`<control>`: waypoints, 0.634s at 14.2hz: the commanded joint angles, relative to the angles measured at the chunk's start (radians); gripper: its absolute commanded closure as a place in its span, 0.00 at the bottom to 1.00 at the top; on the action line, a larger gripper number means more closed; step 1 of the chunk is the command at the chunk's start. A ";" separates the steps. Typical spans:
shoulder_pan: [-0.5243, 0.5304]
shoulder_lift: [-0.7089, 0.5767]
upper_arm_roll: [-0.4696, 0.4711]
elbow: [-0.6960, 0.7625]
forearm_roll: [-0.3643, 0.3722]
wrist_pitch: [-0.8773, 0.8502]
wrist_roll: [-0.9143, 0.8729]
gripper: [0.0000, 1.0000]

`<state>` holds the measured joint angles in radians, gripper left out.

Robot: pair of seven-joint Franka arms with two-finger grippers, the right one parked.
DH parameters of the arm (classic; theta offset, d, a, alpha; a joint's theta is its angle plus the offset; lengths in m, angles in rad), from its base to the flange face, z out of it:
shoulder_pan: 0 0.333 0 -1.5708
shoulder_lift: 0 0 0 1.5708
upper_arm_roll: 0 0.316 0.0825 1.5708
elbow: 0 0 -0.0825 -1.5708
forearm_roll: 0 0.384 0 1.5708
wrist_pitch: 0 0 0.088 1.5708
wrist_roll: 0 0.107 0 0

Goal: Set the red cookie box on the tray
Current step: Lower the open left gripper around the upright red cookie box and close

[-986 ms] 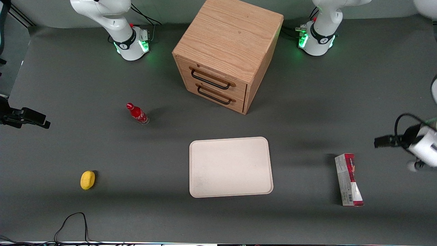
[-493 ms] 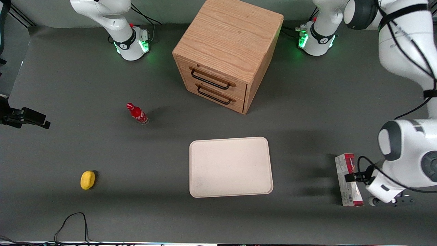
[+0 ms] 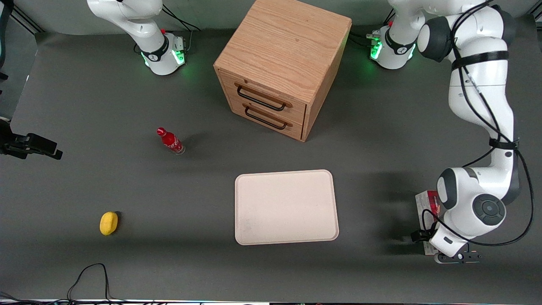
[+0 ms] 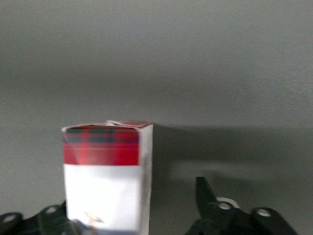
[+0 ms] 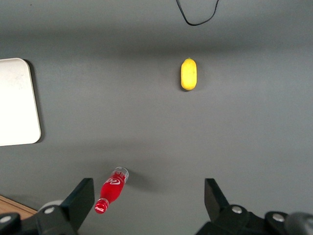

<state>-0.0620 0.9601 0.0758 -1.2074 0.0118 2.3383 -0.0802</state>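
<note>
The red cookie box (image 3: 425,201) lies on the dark table toward the working arm's end, its long side pointing at the front camera. Part of it is hidden under my left arm's wrist. My left gripper (image 3: 435,242) hangs over the box's nearer end. In the left wrist view the box (image 4: 105,181) shows its red tartan and white face between the open fingers (image 4: 203,193), close to one finger and apart from the other. The cream-white tray (image 3: 286,207) lies flat mid-table with nothing on it, and its corner shows in the right wrist view (image 5: 17,103).
A wooden drawer cabinet (image 3: 279,63) stands farther from the front camera than the tray. A small red bottle (image 3: 170,141) and a yellow object (image 3: 109,223) sit toward the parked arm's end. A black cable (image 3: 89,271) loops near the front edge.
My left arm has swung in from the working arm's end and come down over the cookie box, covering part of it. The box and tray have not moved.
</note>
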 commanded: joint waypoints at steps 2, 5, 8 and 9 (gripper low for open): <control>-0.015 -0.014 0.035 -0.008 0.004 -0.019 0.007 0.94; -0.016 -0.018 0.039 0.000 0.005 -0.060 0.007 1.00; -0.015 -0.023 0.041 0.015 0.005 -0.103 0.007 1.00; -0.016 -0.026 0.041 0.035 0.005 -0.143 0.007 1.00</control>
<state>-0.0637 0.9528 0.0992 -1.1908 0.0119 2.2757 -0.0771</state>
